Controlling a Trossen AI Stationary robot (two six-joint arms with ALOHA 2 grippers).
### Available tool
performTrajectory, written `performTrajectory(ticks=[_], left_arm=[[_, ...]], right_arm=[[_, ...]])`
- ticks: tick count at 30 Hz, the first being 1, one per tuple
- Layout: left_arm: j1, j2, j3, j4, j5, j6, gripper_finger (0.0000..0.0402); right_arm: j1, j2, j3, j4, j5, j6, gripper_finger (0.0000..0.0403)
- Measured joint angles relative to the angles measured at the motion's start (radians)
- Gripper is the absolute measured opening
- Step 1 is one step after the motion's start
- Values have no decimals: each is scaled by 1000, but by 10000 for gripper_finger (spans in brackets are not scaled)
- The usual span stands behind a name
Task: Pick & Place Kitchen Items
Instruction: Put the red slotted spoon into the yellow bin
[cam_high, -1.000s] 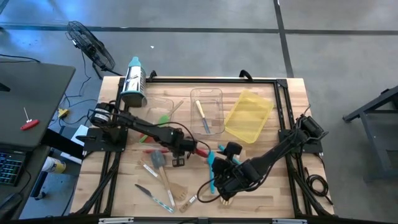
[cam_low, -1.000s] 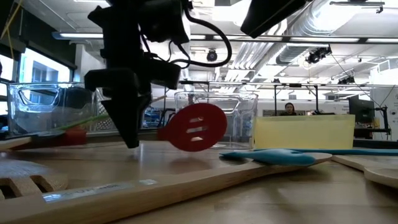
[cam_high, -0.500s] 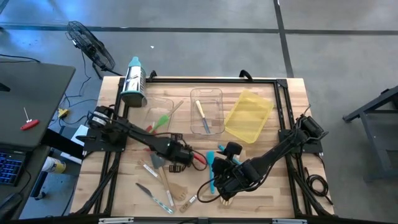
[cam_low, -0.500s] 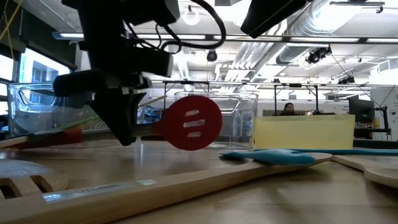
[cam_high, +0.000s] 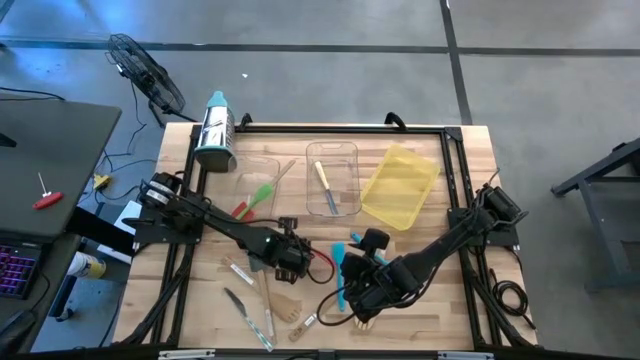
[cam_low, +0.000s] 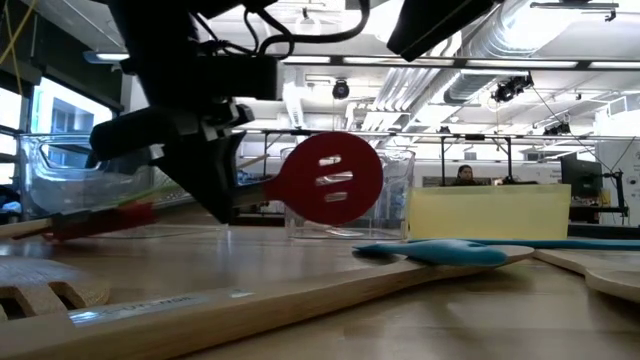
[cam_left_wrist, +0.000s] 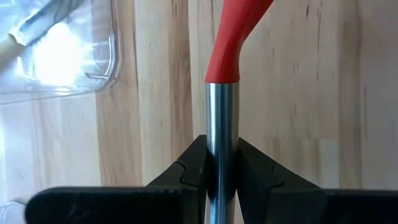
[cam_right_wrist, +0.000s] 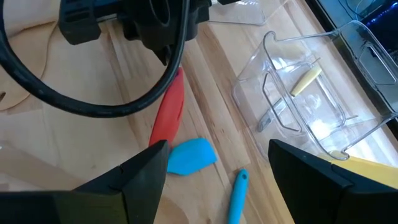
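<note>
The red silicone slotted spoon with a polished steel handle (cam_left_wrist: 220, 143) hangs clear of the wooden table (cam_high: 470, 170) near its middle, its round head (cam_low: 331, 179) showing three short slots. The left gripper (cam_left_wrist: 221, 163) is clamped tight on that steel handle. At about four o'clock from it, the right gripper (cam_right_wrist: 214, 167) hovers with fingers spread wide and empty over a teal silicone spatula (cam_right_wrist: 191, 155). No writing is legible.

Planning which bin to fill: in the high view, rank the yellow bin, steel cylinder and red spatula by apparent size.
1. Yellow bin
2. Steel cylinder
3. Red spatula, partly hidden under the left arm
</note>
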Motion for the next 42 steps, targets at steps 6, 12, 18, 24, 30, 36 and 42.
performTrajectory(ticks=[6,12,18,24,30,36,42], left_arm=[[0,0,0,12,-26,6,49],[-2,0,0,11,-69,8,49],[-11,0,0,13,-86,10,48],[-21,0,0,39,-109,30,48],[-45,-1,1,95,-144,91,48],[-58,-1,1,113,-176,108,48],[-58,-1,3,145,-181,101,48]], right_arm=[[1,0,0,0,-3,3,270],[2,0,0,0,-3,4,270],[5,0,0,0,-3,4,270],[5,0,0,0,-3,4,270],[5,0,0,0,-3,5,270],[5,0,0,0,-3,6,270],[5,0,0,0,-3,5,270]])
